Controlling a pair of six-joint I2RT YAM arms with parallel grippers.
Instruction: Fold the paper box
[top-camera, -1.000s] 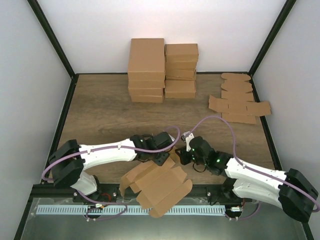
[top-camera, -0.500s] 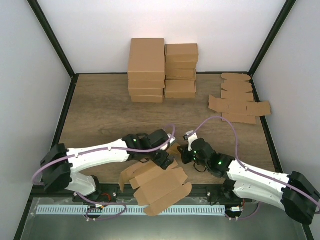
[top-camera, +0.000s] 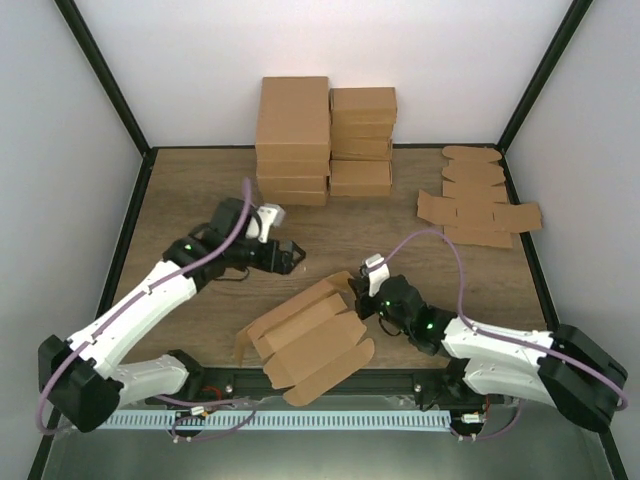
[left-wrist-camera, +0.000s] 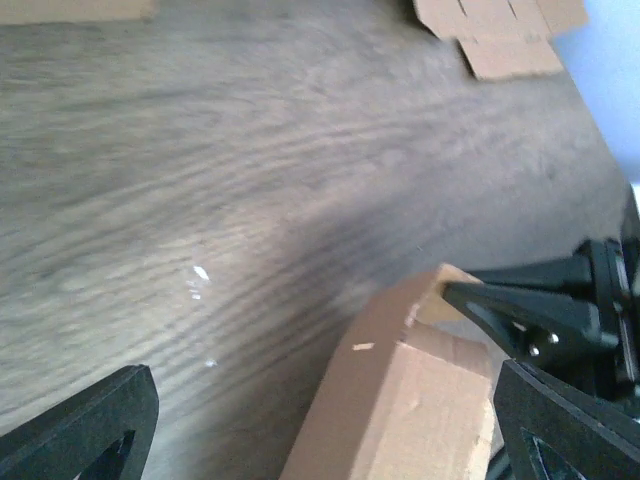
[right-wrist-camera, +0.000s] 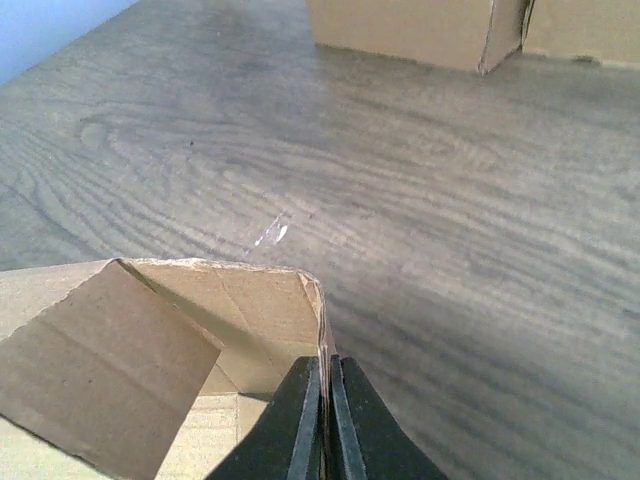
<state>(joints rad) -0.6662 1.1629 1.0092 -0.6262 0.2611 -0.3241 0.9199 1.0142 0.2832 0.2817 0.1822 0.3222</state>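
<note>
The partly folded brown kraft cardboard paper box (top-camera: 305, 340) lies at the near edge of the wooden table (top-camera: 200, 225), between the arm bases. The right gripper (top-camera: 358, 292) is clamped on the box's raised far corner wall. The left gripper (top-camera: 294, 257) hangs over bare wood beyond the box, its jaws spread wide.

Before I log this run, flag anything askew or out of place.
The half-folded paper box lies askew, a flap overhanging the front edge of the table; only the right fingers pinch its corner.
</note>
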